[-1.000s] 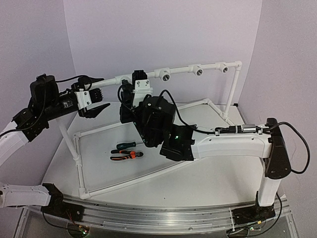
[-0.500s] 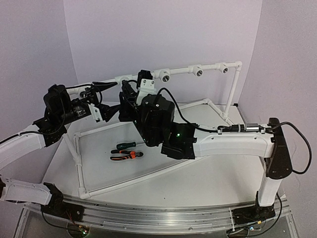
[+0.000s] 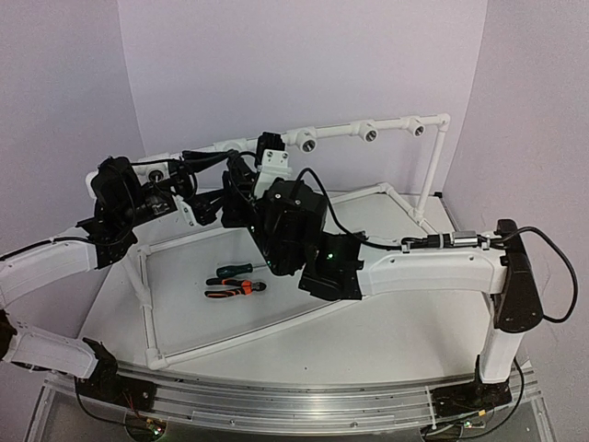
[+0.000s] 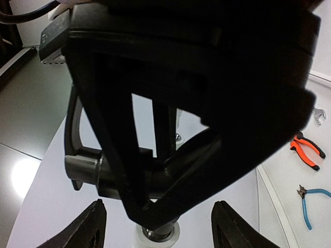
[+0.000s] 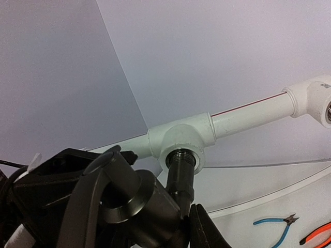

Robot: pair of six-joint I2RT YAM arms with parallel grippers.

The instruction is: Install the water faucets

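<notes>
In the right wrist view the dark-grey water faucet (image 5: 135, 204) has its threaded stem (image 5: 181, 161) set in the mouth of a white tee fitting (image 5: 182, 137) on the pipe rail. My right gripper (image 3: 241, 189) is shut on the faucet; one black finger (image 5: 205, 227) presses against the stem and the other is hidden under the body. My left gripper (image 3: 216, 180) has come in from the left. Its fingertips (image 4: 78, 228) stand open on either side of the faucet (image 4: 85, 168) and touch nothing. The top view hides the faucet behind both wrists.
The white rail carries further tee fittings (image 3: 306, 141) (image 3: 369, 133) to the right. Inside the white pipe frame (image 3: 147, 304) on the table lie a green-handled screwdriver (image 3: 230, 270) and orange pliers (image 3: 235, 290). Blue cutters (image 4: 306, 204) lie nearby. The two wrists are crowded close together.
My left arm has swung right and forward until its jaws straddle the faucet, and the jaws have narrowed somewhat. The right arm has barely moved and keeps its hold.
</notes>
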